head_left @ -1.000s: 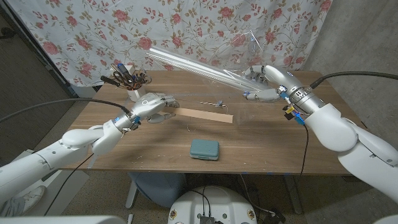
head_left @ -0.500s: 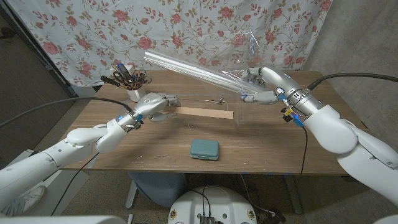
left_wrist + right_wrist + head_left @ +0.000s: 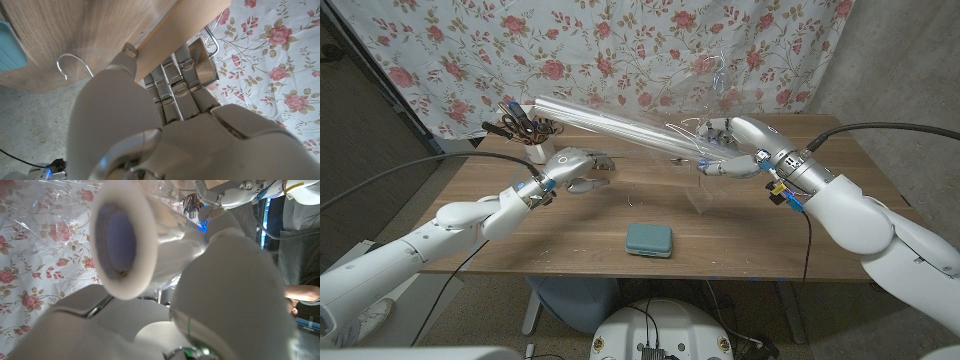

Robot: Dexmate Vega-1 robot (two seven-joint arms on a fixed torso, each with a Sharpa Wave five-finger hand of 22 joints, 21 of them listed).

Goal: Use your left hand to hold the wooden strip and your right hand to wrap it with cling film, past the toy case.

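Glossy, see-through cling film (image 3: 620, 120) on its matt white tube; matt pale wooden strip (image 3: 180, 30); smooth plastic toy case (image 3: 649, 240) on the grained wooden table (image 3: 750, 230).

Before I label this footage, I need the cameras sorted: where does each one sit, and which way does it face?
Head view: fixed on the robot's head, looking down over the table; both arms, left hand, right hand.
Left wrist view: on the left wrist, looking along the left hand gripping the wooden strip.
Right wrist view: on the right wrist, looking along the right hand at the cling film roll end.
Shared: head and right wrist views both show the cling film roll; all show the floral curtain.
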